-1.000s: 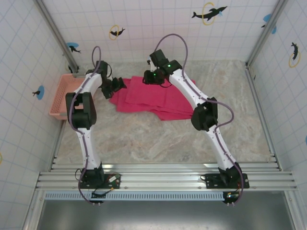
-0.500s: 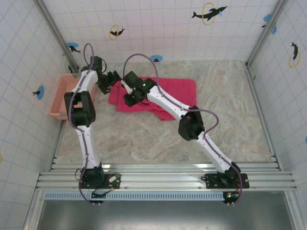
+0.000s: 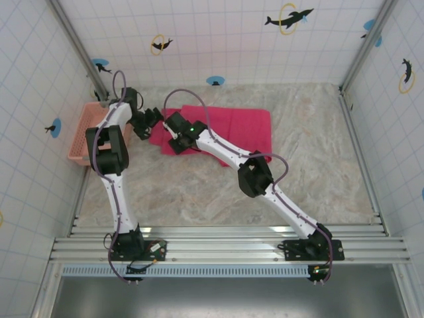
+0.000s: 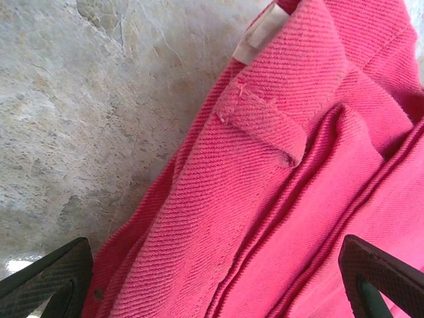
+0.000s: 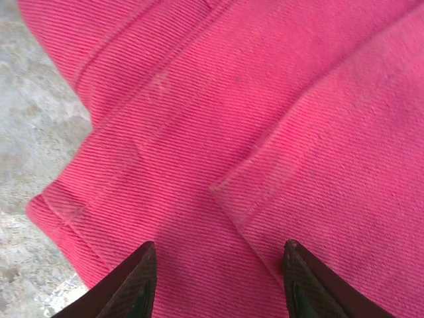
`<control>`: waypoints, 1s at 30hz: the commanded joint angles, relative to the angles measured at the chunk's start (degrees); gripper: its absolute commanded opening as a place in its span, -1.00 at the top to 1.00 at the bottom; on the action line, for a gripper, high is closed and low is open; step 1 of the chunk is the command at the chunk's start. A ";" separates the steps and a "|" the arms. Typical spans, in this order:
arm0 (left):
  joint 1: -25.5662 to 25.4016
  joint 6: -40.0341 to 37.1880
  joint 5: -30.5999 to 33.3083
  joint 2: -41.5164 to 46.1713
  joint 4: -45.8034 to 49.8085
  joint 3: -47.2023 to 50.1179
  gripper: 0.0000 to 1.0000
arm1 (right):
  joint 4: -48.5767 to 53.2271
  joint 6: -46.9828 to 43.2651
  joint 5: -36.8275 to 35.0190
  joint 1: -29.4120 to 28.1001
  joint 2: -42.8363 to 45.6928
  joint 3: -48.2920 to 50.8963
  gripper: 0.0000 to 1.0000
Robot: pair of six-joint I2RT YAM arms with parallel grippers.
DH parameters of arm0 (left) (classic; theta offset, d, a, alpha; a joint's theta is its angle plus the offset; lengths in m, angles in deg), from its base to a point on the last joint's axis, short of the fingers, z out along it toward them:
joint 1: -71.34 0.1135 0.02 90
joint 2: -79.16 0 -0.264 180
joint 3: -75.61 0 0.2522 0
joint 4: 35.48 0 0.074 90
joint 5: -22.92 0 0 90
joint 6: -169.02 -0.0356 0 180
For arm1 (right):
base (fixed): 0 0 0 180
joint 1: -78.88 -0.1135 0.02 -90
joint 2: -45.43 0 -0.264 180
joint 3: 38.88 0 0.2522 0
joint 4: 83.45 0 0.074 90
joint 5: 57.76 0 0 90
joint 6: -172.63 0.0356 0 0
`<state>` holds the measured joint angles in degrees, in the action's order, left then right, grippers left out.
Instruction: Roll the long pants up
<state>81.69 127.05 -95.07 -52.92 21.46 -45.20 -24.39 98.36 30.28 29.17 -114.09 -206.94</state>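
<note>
DESK, FAR LEFT: The bright magenta-pink soft cloth long pants lay folded flat toward the far left of the marbled stone-look desk, not yet rolled. Both my arms had gathered at their left end, the likely starting edge for the roll. My left jaws, spread as wide as they go and holding nothing, hovered astride the waistband edge, where a belt loop and a pale sewn-in label showed, seemingly ready to pinch that end. My right jaws stood about half apart just above the stitched hem at the near-left corner, cloth beneath them but nothing gripped. The pale salmon-pink plastic lattice basket sat against the left wall, near the pants but apart from them. A second earlier my right arm had reached over the cloth's far middle. It had since swung left across the pants to that corner, while my left arm had drawn back a little toward the basket, its jaws as wide as before.
</note>
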 commanded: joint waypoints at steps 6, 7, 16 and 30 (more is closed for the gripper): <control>-1.12 -1.51 0.66 0.98 1.66 2.01 -0.95 | -3.85 -5.79 -3.71 -0.53 -0.69 -2.47 -0.06; -1.26 -1.48 0.77 0.95 1.65 1.93 -0.95 | -4.26 -5.46 -3.50 -0.18 -0.84 -2.47 -0.06; -1.56 -1.95 0.30 0.55 2.68 0.60 -0.95 | -7.03 -4.13 -2.18 2.43 -3.45 -2.98 0.33; -1.66 -1.40 -0.68 -0.36 2.27 0.70 -0.95 | -6.38 -1.67 0.02 2.88 -2.21 -3.62 0.07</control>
<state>80.66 125.94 -94.94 -52.76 21.46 -44.59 -30.24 95.75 29.13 32.56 -116.78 -208.39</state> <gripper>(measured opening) 0.975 0.464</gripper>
